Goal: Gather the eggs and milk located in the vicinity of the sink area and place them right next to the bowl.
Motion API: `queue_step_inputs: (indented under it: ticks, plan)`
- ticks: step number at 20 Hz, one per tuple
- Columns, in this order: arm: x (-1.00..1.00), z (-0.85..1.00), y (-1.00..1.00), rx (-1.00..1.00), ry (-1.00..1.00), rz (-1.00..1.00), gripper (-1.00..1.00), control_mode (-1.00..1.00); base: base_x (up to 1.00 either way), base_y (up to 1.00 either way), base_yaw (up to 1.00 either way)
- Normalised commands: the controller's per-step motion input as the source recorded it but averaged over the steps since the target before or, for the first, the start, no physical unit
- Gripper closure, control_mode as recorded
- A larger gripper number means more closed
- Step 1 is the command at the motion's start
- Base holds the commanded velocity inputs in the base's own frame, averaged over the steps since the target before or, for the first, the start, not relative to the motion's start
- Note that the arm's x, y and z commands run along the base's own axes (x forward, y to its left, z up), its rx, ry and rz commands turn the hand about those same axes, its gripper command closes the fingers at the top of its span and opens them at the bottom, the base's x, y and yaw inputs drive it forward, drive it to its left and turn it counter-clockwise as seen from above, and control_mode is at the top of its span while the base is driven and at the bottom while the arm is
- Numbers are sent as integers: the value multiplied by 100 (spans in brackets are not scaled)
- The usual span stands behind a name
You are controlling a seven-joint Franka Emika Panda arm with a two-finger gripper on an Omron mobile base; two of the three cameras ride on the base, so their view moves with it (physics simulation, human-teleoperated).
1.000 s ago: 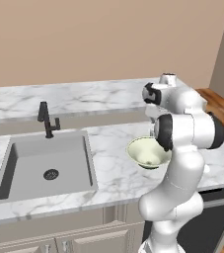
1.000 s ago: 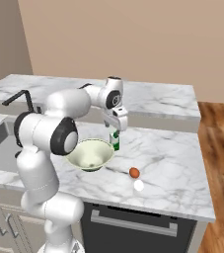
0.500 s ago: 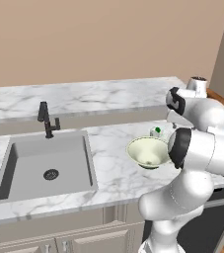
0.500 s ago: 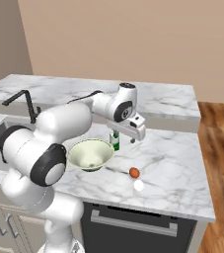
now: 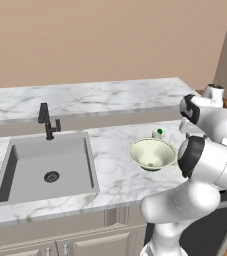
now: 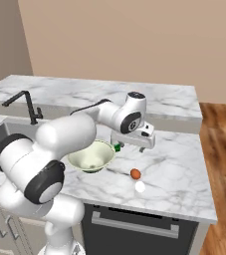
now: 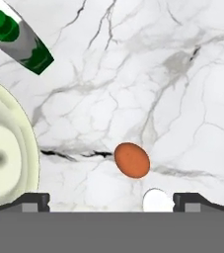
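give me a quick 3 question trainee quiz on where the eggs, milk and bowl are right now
1. True or false: the brown egg lies inside the bowl.
2. Which is nearer the counter's front edge in the right base view: A) the white egg, B) the milk, C) the sink's faucet?
3. Fill in: the gripper is ___ and holds nothing.

Key
1. False: it lies on the counter, right of the bowl.
2. A.
3. Open.
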Motion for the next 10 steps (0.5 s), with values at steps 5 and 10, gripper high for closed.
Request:
queue_step_inputs:
  ticks: [5, 10]
  plan:
    - [0, -37, 0, -9, 0, 2, -100, -100, 0, 0, 0]
    - [0, -18, -3, -1, -2, 3, -100, -100, 0, 0, 0]
